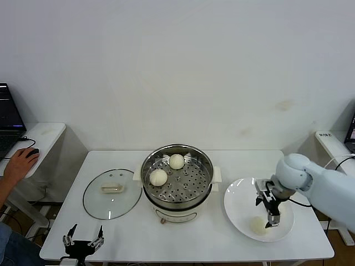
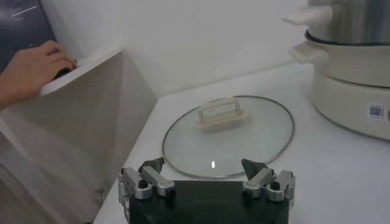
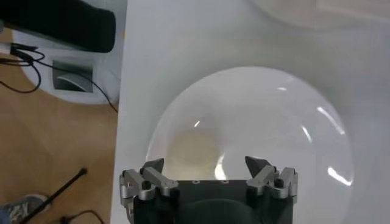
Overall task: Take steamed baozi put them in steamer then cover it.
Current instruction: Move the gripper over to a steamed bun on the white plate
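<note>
Two cream-white steamed baozi (image 1: 176, 161) (image 1: 158, 177) lie on the perforated tray of the steel steamer (image 1: 191, 191) at the table's middle. A third baozi (image 1: 258, 224) (image 3: 192, 149) rests on the white plate (image 1: 238, 199) (image 3: 274, 115) to the right. My right gripper (image 1: 267, 213) (image 3: 205, 164) hangs open just above that bun, with nothing between its fingers. The glass cover (image 1: 112, 199) (image 2: 256, 134) lies flat on the table left of the steamer, its cream handle (image 2: 222, 115) facing up. Near the front left corner my left gripper (image 1: 83, 239) (image 2: 204, 165) is parked open and empty.
A person's hand (image 1: 19, 163) (image 2: 33, 70) rests on a mouse on a side table at the left, next to a laptop (image 1: 8, 119). The steamer's cream base (image 2: 350, 97) stands to the right of the cover. A second side table (image 1: 333, 141) is at the far right.
</note>
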You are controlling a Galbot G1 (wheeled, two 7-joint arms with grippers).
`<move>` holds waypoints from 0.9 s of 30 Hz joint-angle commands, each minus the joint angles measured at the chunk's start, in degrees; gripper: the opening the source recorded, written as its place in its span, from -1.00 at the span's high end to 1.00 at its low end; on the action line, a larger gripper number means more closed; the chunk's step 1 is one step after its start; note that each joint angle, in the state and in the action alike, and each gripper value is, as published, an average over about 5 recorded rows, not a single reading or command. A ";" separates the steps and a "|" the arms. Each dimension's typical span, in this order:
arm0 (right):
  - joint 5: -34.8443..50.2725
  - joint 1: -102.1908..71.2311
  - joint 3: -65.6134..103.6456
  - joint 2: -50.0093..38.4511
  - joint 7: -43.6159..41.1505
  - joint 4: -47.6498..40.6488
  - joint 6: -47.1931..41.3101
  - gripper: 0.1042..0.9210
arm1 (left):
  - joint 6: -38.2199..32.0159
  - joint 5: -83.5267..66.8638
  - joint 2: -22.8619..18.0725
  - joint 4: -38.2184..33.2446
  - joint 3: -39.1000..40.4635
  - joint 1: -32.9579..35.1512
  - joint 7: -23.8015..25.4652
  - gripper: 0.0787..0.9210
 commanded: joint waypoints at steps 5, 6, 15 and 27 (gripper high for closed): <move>-2.16 -3.99 1.20 0.86 0.39 -2.06 0.17 -0.76 | -0.07 0.06 0.01 0.48 0.03 -0.08 -0.06 -0.77; -2.32 -4.17 1.22 1.06 0.57 -2.36 0.16 -0.76 | -0.08 0.08 0.00 0.54 0.03 -0.12 -0.06 -0.77; -2.42 -4.36 0.94 2.33 2.25 -4.26 -0.23 -0.76 | -0.14 0.09 -0.03 1.29 0.04 -0.36 -0.13 -0.77; -2.22 -4.47 0.76 3.00 2.30 -5.34 -0.39 -0.64 | -0.13 0.08 0.01 1.84 0.06 -0.81 -0.06 -0.77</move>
